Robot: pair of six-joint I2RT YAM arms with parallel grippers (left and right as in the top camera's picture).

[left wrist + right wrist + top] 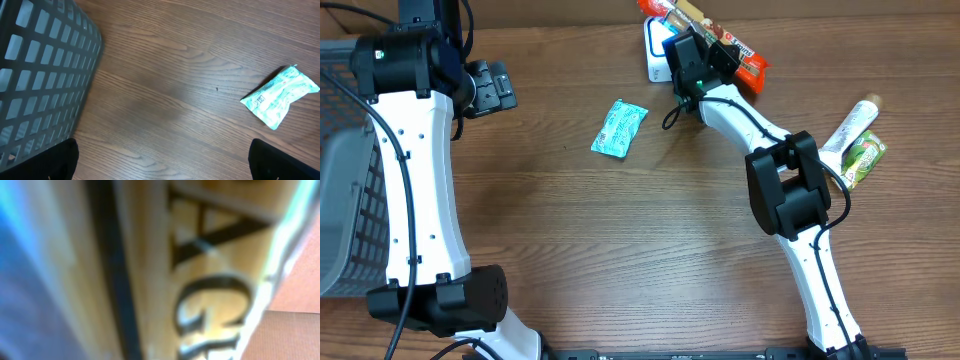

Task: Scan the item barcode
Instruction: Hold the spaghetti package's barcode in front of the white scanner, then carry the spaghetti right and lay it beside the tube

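Left pincer (506, 88) hangs released, jaws wide apart and holding nothing. A grey basket (345, 200) sits to its left and a teal packet (619, 128) lies on the table (620, 260) well to its right.

Further right, the right pincer (712, 52) is clenched on a pack of spaghetti. It holds the pack just beside a white box (652, 50), which I take to be the scanner. A tube (850, 125) and a green packet (865, 158) lie well to the right of this pincer.

The pack's long axis runs on a diagonal. One end points up and left, past the box towards the far edge, and the orange end points down and right of the pincer. From the wrist, only blurred gold wrapper with dark lettering shows, so I cannot tell which face carries the barcode.

The main risk is a failed read. If the barcode faces away from the box, or the glossy wrapper crinkles or glares, nothing will register. The grip looks narrow on a long, slick wrapper, so a quick wrist turn could let the pack pivot or slide out. A careless sweep could also knock the box out of place.
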